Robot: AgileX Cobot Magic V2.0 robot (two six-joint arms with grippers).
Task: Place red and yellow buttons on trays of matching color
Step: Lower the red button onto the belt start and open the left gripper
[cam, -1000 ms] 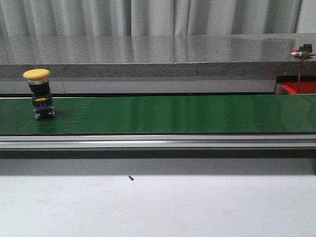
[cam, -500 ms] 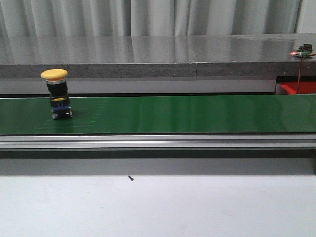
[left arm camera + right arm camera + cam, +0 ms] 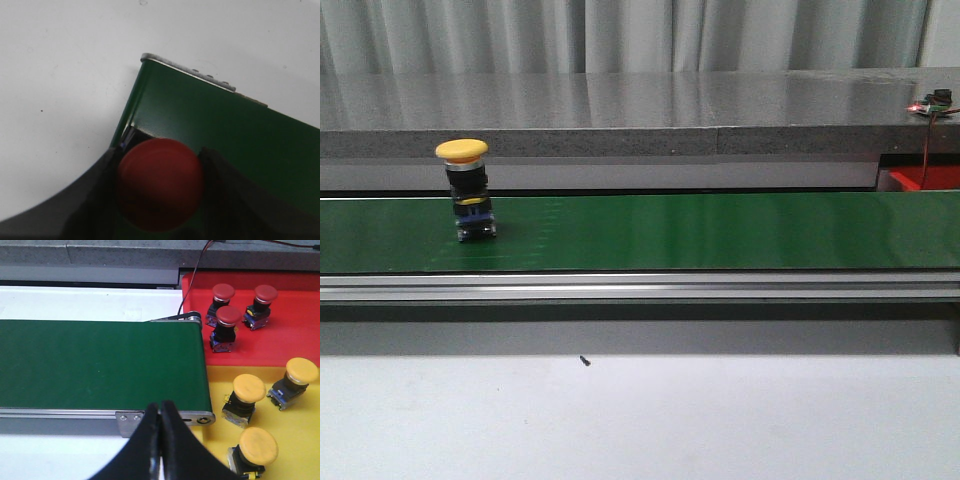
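Yellow button [image 3: 468,190] unlabelled — on belt [image 3: 720,230];

Left gripper [image 3: 160,200] clamped; right gripper [image 3: 160,412] fingers pressed together.

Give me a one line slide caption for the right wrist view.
Shut right gripper above the green belt end, beside red tray and yellow tray holding sorted buttons.

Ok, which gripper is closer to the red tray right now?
Right. The right gripper hangs shut over the belt end beside the red tray. The left gripper, shut on a red button, sees a belt corner with no tray.
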